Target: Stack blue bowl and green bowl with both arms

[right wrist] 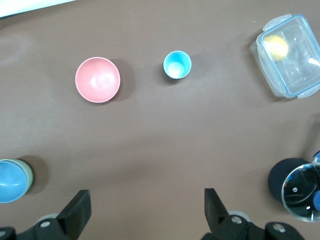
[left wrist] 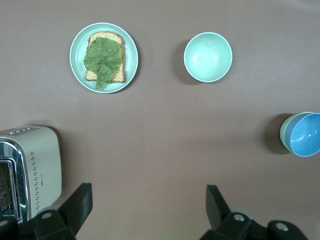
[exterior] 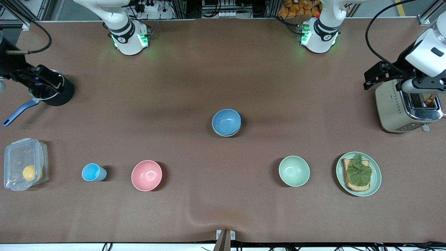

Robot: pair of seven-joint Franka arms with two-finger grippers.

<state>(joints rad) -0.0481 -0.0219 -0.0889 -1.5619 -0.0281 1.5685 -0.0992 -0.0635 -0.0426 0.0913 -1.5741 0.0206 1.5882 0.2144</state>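
Observation:
The sky-blue bowl [exterior: 226,121] rests at the middle of the table, nested inside the pale sage-green bowl [left wrist: 283,133], whose rim shows as a thin edge around it. The stack also appears in the right wrist view as the blue bowl [right wrist: 10,181] with the green bowl's rim [right wrist: 30,176] beside it. My left gripper [exterior: 368,79] hangs open over the toaster at the left arm's end of the table, and my left gripper [left wrist: 148,200] holds nothing. My right gripper [exterior: 57,83] hangs open over the black pot at the right arm's end, and my right gripper [right wrist: 147,202] is also empty.
A mint-green bowl [exterior: 294,170] and a green plate [exterior: 375,176] with toast and lettuce lie nearer the front camera. A toaster [exterior: 393,108] stands at the left arm's end. A pink bowl [exterior: 146,175], light-blue cup [exterior: 92,172], clear lidded box [exterior: 22,167] and black pot [exterior: 64,96] lie toward the right arm's end.

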